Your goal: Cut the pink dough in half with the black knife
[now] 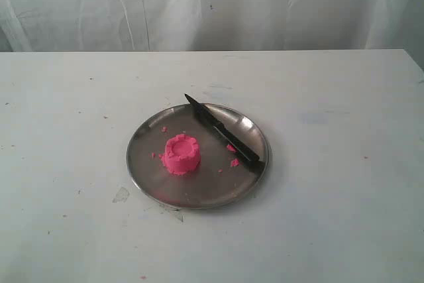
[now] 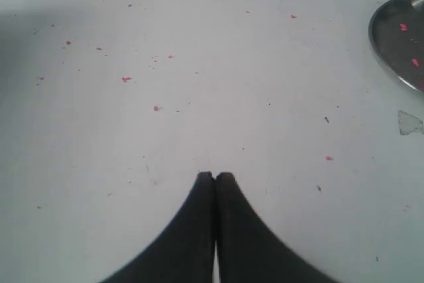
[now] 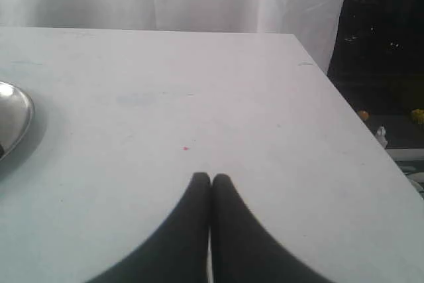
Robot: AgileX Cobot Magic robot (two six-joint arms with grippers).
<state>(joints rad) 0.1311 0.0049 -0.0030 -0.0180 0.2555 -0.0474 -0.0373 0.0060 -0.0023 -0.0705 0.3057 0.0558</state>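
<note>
One small round mound of bright pink crumbly dough (image 1: pixel 181 154) with a crimped rim sits whole on the round steel plate (image 1: pixel 152 170), a little left of the plate's middle in the exterior view. A few tiny pink crumbs (image 1: pixel 234 162) lie on the plate around it, some between the mound and the knife. The slim all-black kitchen knife (image 1: pixel 224 134) lies flat across the right side of the plate, apart from the dough, its pointed tip jutting past the far rim and its thicker handle resting toward the near right rim. The plate rests on the white tabletop (image 1: pixel 344 183), which is marked with small specks and scuffs, and a white curtain (image 1: pixel 212 4) hangs behind the tabletop's far edge.

My left gripper (image 2: pixel 214 175) is above bare tabletop with its two black fingers pressed together, holding nothing; scattered pink specks (image 2: pixel 126 79) dot the surface ahead of it, and an edge of the steel plate shows at the side of my left wrist view. My right gripper (image 3: pixel 211 177) is likewise closed tight on nothing above the tabletop, with a sliver of the plate's rim at the side of its view. Neither gripper shows in the exterior view.
</note>
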